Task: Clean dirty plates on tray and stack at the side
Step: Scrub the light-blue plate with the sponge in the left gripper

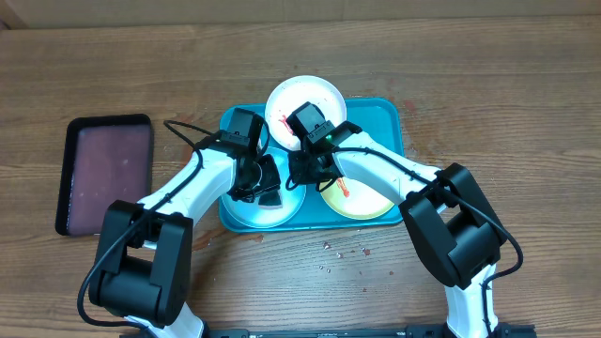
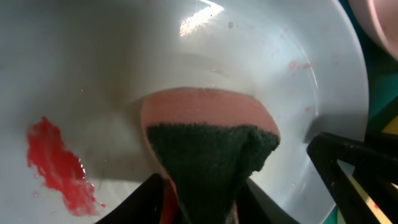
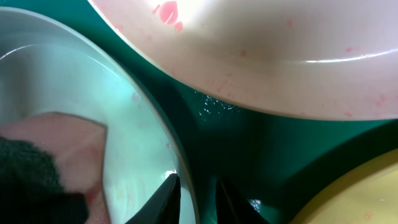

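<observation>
On the turquoise tray (image 1: pixel 385 117) lie three plates: a white one (image 1: pixel 302 101) at the back, a pale blue one (image 1: pixel 254 211) front left, a yellow-green one (image 1: pixel 366 202) front right. My left gripper (image 2: pixel 200 188) is closing on a pink sponge with a dark green pad (image 2: pixel 205 137), which rests on the pale blue plate (image 2: pixel 124 62) beside a red smear (image 2: pixel 59 165). My right gripper (image 3: pixel 198 183) straddles that plate's right rim (image 3: pixel 180 155), one finger inside and one outside, not yet shut on it. The white plate (image 3: pixel 261 50) carries faint red specks.
A black tray with a maroon inside (image 1: pixel 103 169) lies on the wooden table to the left. Small red crumbs (image 1: pixel 343 249) dot the table in front of the turquoise tray. The two arms stand close together over the tray's middle.
</observation>
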Controlling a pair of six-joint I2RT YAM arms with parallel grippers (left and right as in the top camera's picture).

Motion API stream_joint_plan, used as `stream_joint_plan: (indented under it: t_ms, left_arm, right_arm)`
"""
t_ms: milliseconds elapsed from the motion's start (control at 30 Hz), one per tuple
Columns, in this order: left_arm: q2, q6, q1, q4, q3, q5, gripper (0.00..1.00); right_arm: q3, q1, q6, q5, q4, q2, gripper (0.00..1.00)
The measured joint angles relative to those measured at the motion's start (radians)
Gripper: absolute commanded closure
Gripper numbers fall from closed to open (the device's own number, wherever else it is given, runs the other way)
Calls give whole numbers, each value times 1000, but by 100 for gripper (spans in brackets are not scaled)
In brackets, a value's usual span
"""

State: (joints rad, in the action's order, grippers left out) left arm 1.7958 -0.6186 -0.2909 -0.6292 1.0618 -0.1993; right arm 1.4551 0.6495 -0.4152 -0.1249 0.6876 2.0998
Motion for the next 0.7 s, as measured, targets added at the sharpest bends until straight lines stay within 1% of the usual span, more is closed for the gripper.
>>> stream_joint_plan:
  t_ms: [67,133,200,300,533,600,700]
  left_arm:
    - [0,3,12,-3,0,0,92]
    - [0,-6,26,-15,0,1,96]
    - [0,-7,40,-37,0,7,96]
    - [0,-7,63,-80,0,54,96]
    - [0,9,71,-120,10,256,96]
    - [0,24,74,-145,28,299,96]
    - [0,35,78,-198,92,321,96]
  right_arm:
    - [0,0,1,0,0,0,78]
    - [0,0,0,0,0,0,78]
    - [0,0,0,1,1,0,78]
    - [0,0,0,1,0,0,78]
    - [0,0,0,1,0,0,78]
    - [0,0,1,1,0,0,78]
    - [0,0,1,2,0,0,78]
